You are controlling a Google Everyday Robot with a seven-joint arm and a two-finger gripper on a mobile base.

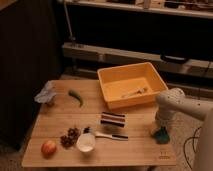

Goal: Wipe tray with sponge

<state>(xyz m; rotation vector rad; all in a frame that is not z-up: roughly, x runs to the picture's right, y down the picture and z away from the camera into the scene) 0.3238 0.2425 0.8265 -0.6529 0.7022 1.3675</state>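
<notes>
Tabletop (131, 150) of pale wood fills the lower part of the camera view. Nearest the front edge, at the left, lies a reddish apple (48, 147). Just to its right is a dark cluster that looks like grapes (70, 137), and beside that stands a small white cup (86, 142). A utensil with a dark handle (109, 135) lies next to the cup, pointing right.

At the right front of the table, the sponge (161, 136) lies on the wood, its teal-green face showing. It is outside the tray and apart from it. The gripper (161, 128) is down directly over the sponge, at or just above its top. Whether the claw stands apart or is clamped on the sponge cannot be told. The white arm (172, 102) bends down to it from the right edge.

Around the table's middle sits a dark-and-white striped block (113, 119). Farther back on the left lie a green pepper (76, 97) and a greyish crumpled object (46, 94).

At the far right of the table stands the yellow-orange tray (131, 66), with a pale utensil (135, 92) lying on its floor. Behind the table runs a dark shelf unit (115, 52).
</notes>
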